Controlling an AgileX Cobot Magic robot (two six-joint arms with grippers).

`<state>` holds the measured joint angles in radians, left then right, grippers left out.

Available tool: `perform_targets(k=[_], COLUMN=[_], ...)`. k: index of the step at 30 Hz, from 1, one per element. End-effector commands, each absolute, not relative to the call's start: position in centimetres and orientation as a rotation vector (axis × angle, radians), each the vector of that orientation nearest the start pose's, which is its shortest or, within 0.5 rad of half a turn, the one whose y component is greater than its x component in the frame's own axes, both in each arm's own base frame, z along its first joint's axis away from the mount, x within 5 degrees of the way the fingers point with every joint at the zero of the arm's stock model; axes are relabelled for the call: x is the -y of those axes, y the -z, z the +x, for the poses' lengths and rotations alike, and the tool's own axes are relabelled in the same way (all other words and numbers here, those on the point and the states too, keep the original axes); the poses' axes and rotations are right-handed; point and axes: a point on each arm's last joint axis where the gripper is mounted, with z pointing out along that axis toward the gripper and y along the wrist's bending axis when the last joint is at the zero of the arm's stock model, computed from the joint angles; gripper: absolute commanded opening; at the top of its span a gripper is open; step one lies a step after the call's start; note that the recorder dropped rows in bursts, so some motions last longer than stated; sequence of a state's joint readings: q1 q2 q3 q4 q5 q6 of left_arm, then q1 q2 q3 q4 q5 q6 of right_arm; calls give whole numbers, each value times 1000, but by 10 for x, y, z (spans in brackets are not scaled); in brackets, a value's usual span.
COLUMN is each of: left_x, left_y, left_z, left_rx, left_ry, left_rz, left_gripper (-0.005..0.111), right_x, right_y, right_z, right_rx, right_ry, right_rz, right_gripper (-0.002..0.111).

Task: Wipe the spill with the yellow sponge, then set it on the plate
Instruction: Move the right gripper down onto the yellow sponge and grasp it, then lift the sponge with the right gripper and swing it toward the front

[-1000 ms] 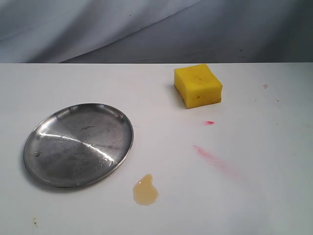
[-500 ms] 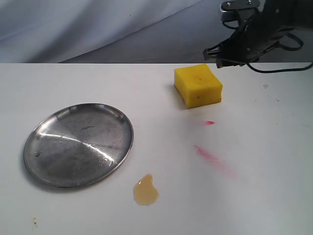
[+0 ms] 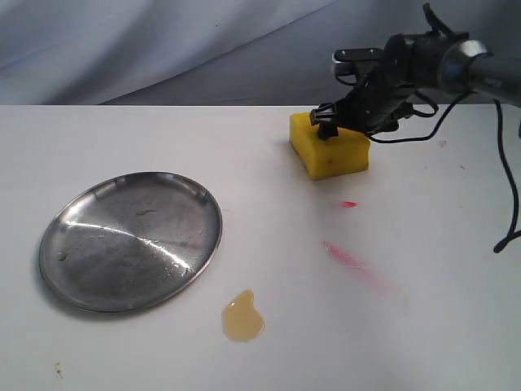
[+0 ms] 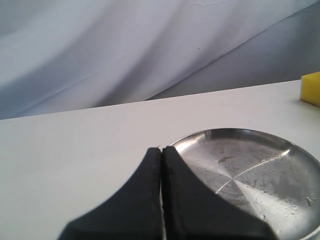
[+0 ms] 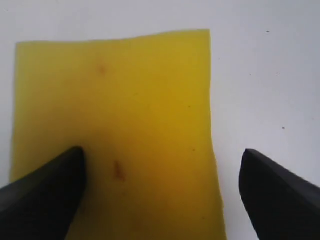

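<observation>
Yellow sponge [image 3: 330, 151] sits on the white table [image 3: 122, 130] toward its far side, well apart from the plate [image 3: 130, 240] and from the amber spill [image 3: 242, 316] just beside the plate's near rim. The right gripper [image 3: 346, 122] hangs at the sponge's top and hides its rear edge. Its jaws are spread wide, one finger over the foam and the other over bare table; whether they touch the foam is unclear. The left gripper [image 4: 161, 150] has its fingers pressed together on nothing, high above the table; its view cuts off the plate and most of the sponge. A red streak [image 3: 352, 262] and a red dot [image 3: 348, 204] mark the table.
</observation>
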<state>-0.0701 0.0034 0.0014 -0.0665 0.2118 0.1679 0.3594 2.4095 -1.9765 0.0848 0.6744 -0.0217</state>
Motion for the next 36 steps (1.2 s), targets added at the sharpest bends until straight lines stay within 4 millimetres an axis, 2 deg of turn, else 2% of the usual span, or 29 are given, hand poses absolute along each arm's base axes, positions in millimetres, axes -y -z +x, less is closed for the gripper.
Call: perform_targets(k=[1, 2, 4, 9, 12, 15, 19, 23, 26, 28, 36], left_x=[5, 5, 5, 5, 5, 5, 5, 5, 5, 5, 5], left_y=[-195, -195, -195, -195, -195, -195, -195, -195, -195, -195, -195], left_z=[56, 56, 56, 56, 56, 56, 56, 56, 56, 56, 56], left_rx=[-1682, -1682, -1682, -1682, -1682, -1682, -1682, -1682, -1682, -1682, -1682], left_ry=[-6, -6, -6, -6, -6, -6, -6, -6, -6, -6, -6], left_rz=[147, 147, 147, 147, 147, 147, 147, 147, 147, 147, 147], left_gripper=[0, 0, 0, 0, 0, 0, 0, 0, 0, 0, 0], right_x=[-192, -191, -191, -187, -186, -185, -188, -201, -210, -215, -240], right_y=[-118, -114, -110, -109, -112, -128, -165, -202, -222, -227, -214], right_z=[496, 495, 493, 488, 484, 482, 475, 453, 427, 405, 302], right_rx=[-2619, -2635, -2659, -2724, -2768, -2766, -2731, -2703, -2664, -2635, -2598], right_ry=[-201, -198, -191, -153, -146, -146, -147, -144, -151, -163, -316], right_rz=[-451, -454, -458, -481, -467, -450, -495, -631, -693, -730, -862], right_gripper=[74, 70, 54, 2, 0, 0, 0, 0, 0, 0, 0])
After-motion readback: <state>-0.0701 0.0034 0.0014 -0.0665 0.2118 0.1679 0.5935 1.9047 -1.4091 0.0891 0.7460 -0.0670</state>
